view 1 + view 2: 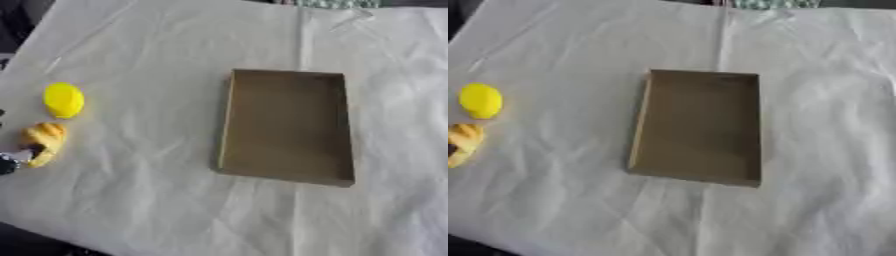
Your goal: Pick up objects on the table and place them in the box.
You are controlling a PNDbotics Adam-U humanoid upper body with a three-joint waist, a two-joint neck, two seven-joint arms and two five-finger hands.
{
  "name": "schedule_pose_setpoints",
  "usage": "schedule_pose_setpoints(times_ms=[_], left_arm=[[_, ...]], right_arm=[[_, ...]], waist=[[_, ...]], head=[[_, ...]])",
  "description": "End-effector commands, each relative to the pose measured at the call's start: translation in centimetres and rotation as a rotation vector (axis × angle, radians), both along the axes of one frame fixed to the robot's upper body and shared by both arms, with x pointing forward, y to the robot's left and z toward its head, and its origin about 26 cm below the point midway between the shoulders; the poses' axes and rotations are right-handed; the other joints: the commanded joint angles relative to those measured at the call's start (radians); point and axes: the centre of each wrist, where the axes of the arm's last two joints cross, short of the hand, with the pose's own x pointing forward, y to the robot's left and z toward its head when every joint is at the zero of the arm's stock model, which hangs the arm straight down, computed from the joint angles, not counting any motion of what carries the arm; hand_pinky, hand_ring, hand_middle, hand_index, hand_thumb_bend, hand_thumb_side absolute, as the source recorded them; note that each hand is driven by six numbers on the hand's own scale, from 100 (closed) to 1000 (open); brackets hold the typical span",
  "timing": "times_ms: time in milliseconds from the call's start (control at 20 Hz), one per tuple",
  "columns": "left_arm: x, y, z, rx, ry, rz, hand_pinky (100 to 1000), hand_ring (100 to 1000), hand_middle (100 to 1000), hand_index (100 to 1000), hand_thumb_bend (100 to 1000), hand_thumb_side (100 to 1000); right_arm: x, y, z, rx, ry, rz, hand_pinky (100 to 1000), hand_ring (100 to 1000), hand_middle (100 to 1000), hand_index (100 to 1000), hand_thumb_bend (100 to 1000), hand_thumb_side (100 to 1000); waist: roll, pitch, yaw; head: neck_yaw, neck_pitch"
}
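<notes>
An open brown cardboard box [343,125] lies in the middle of the white cloth, with nothing showing inside. A round bright yellow object [64,100], like a lemon, sits near the left edge. Just below it lies an orange-yellow ridged object [45,139], like a small pastry. Only a dark and silver bit of my left hand [7,164] shows at the left edge. It reaches to the lower end of the ridged object, and the rest of the hand is out of frame. My right hand shows in neither view.
A wrinkled white cloth [157,200] covers the table. The table's near-left corner [35,235] drops off to dark floor, and the far edge runs along the top of the view.
</notes>
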Motion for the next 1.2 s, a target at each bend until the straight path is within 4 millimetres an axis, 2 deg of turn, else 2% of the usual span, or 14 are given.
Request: schedule_pose_setpoints(times_ms=[50,200,250,300,400,550,700,850,1000,1200], left_arm=[[0.7,0.3,0.2,-0.001,0.018,-0.015,891,781,661,837,582,391],[1.0,-0.3,-0.1,-0.014,0.022,-0.045,878,766,642,795,548,371],[1.0,-0.5,-0.1,-0.009,0.018,-0.050,860,745,620,738,486,309],[1.0,-0.6,-0.1,0.001,0.011,-0.052,849,731,608,720,447,266],[0.8,-0.8,0.2,0.035,-0.005,-0.042,827,699,575,681,306,137],[0.6,-1.2,1.0,0.088,-0.058,-0.019,818,688,565,675,202,109],[0.3,-2.7,3.4,0.132,-0.181,-0.047,795,657,542,672,148,111],[-0.4,-5.4,6.8,0.175,-0.325,-0.145,793,641,522,664,124,144],[-0.4,-7.8,10.0,0.211,-0.454,-0.286,793,635,515,662,115,148],[0.7,-10.9,12.7,0.211,-0.558,-0.528,795,629,510,660,104,172]], right_arm=[[-0.3,0.2,0.7,-0.011,-0.024,0.014,901,832,709,850,100,560],[-0.3,0.2,0.7,-0.008,-0.023,0.015,901,833,709,850,100,560],[-0.3,0.2,0.7,-0.008,-0.023,0.015,901,833,709,851,100,560],[-0.3,0.2,0.7,-0.007,-0.023,0.015,902,833,708,851,100,561],[-0.3,0.2,0.7,-0.007,-0.021,0.015,902,833,708,851,100,561],[-0.3,0.2,0.6,-0.008,-0.015,0.014,903,834,708,851,100,560],[-0.3,0.1,0.6,-0.011,-0.015,0.011,902,833,708,851,100,560],[-0.3,0.1,0.7,-0.013,-0.017,0.011,902,833,708,851,100,559],[-0.3,0.1,0.7,-0.015,-0.014,0.013,902,833,708,851,100,559],[-0.3,0.2,0.6,-0.017,-0.009,0.017,902,833,708,851,100,559]], waist=[[0.000,-0.016,-0.001],[-0.002,-0.014,-0.004],[-0.002,-0.013,-0.004],[-0.002,-0.012,-0.004],[-0.001,-0.012,-0.003],[0.001,-0.012,-0.001],[0.001,-0.014,0.001],[0.001,-0.015,0.002],[0.003,-0.018,0.003],[0.004,-0.026,0.001]], head=[[0.008,-0.007],[0.010,-0.007],[0.010,-0.007],[0.010,-0.007],[0.010,-0.007],[0.009,-0.007],[0.007,-0.005],[0.004,-0.002],[0.006,0.001],[0.011,0.007]])
